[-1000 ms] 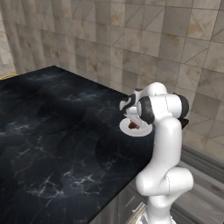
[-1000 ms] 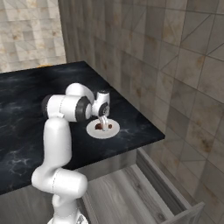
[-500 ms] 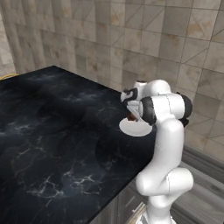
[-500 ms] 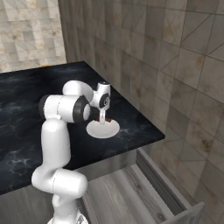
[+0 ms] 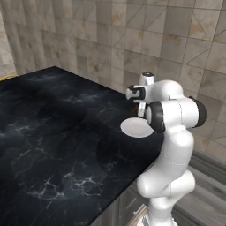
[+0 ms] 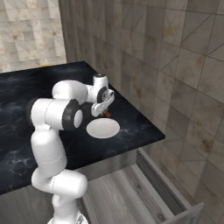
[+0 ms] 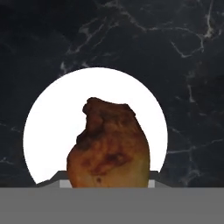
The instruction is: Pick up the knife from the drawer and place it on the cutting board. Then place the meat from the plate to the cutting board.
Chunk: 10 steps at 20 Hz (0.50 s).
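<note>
Above the plate (image 6: 103, 128), the claw (image 6: 105, 112) grips the meat (image 7: 109, 146), its long axis running along the fingers.

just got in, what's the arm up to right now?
The gripper is shut on the meat and holds it above the white plate, which sits bare on the black counter near its edge. A grey drawer stands open below. The meat has not yet been set down anywhere.

Bare black counter (image 5: 53, 132) lies open all round the plate (image 6: 103, 128); the wall (image 5: 132, 35) seemingly near behind.
</note>
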### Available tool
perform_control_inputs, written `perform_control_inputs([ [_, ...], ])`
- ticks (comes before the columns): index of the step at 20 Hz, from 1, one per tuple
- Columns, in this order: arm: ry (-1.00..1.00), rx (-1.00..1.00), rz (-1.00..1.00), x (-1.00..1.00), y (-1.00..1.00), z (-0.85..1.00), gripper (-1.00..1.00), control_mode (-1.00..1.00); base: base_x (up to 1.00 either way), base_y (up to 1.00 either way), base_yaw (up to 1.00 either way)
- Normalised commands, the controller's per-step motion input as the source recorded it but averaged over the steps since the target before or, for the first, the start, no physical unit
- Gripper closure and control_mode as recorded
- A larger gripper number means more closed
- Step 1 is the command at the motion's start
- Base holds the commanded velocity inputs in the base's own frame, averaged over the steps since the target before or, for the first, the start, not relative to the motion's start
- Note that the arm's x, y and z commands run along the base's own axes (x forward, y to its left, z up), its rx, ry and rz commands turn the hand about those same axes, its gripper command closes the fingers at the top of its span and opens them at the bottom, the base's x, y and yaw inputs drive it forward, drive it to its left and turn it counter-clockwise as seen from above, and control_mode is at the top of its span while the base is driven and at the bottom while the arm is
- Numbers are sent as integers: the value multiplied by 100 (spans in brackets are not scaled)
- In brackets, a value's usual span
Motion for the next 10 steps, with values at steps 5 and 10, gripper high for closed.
perform_control_inputs([
  [5, 0, 6, -91, -27, 0, 27, 100, -100, 0, 0, 0],
  [10, 0, 19, -70, -80, 8, 57, 100, -100, 0, 0, 0],
])
